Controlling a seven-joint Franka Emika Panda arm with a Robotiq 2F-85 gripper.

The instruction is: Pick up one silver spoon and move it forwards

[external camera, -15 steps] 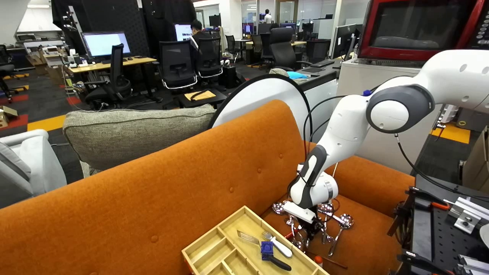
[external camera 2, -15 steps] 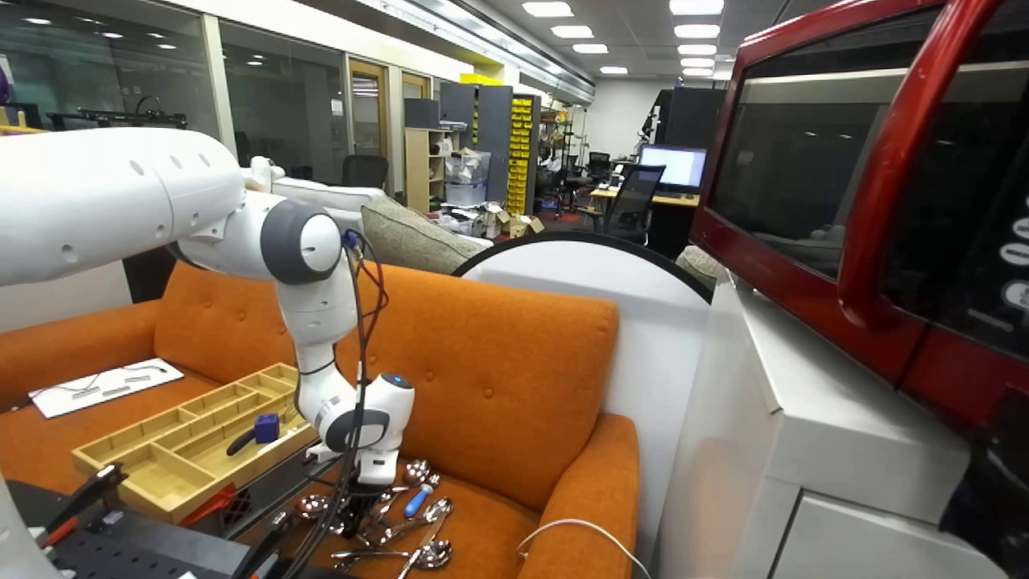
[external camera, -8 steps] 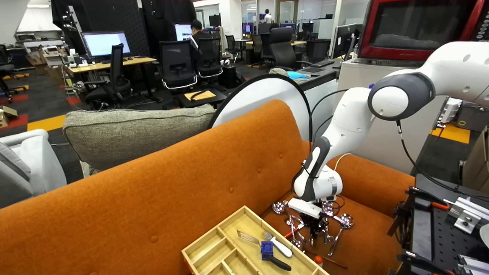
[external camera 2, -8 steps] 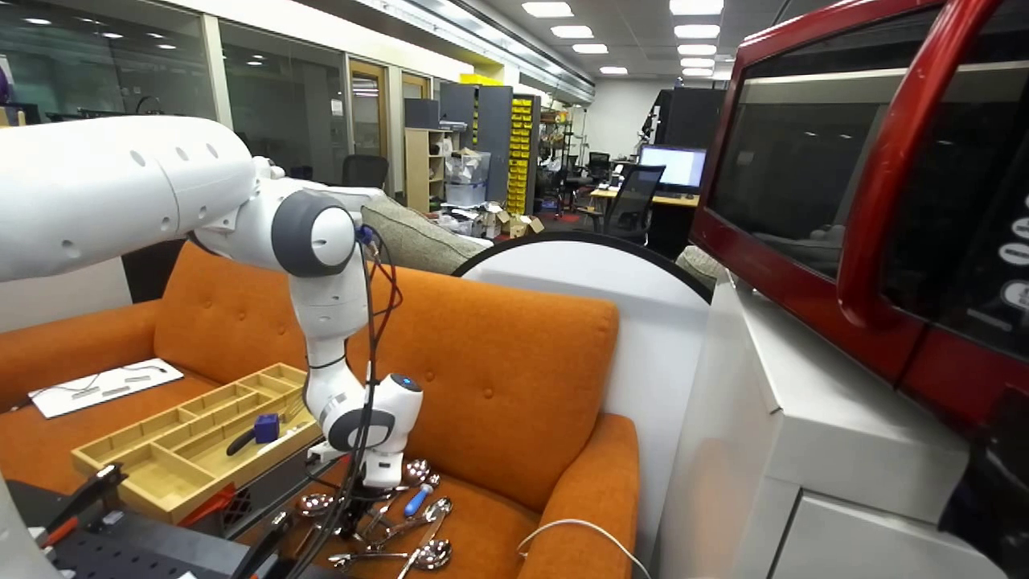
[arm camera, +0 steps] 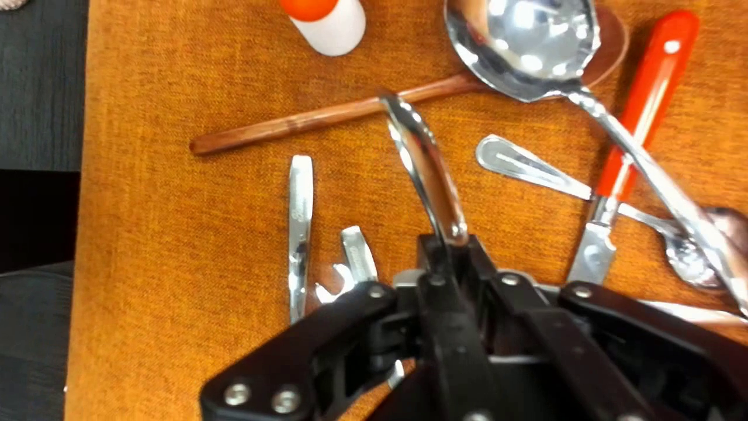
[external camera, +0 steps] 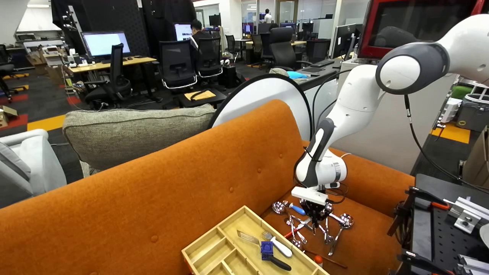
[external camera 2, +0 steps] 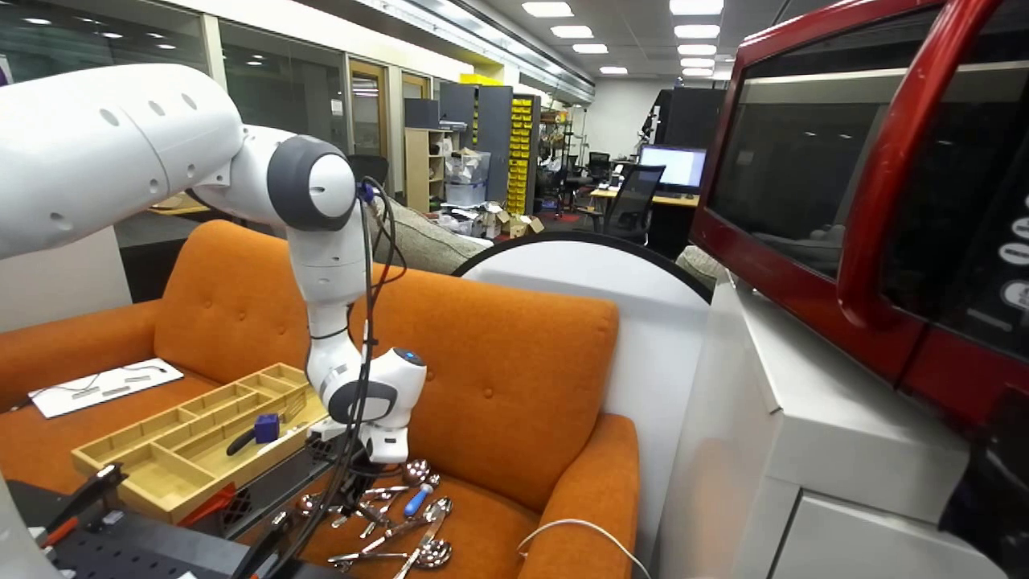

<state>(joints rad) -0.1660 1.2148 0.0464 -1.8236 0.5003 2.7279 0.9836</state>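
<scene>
I've got an orange sofa [external camera: 172, 183] in both exterior views, buttoned backrest; a grey cushion [external camera: 141, 133] & a rnd white panel [external camera: 263, 91] w/ blk rim show behind it. Its seat [arm camera: 175, 251] fills the bkgd of my wrist view, dk strip [arm camera: 41, 93] past the edge. Farther back I see dk carpet [external camera: 46, 123] w/ red & yellow patches, a desk [external camera: 95, 66] w/ lit monitor [external camera: 103, 44], blk mesh chairs [external camera: 177, 57]. A red microwave [external camera 2: 804, 177] sits on a white cabinet [external camera 2: 868, 402]. In an exterior view I get dk glass partitions [external camera 2: 281, 80], a grey cupboard [external camera 2: 497, 129], yellow bins [external camera 2: 522, 153] & two rows of lit ceiling lights [external camera 2: 696, 30].
</scene>
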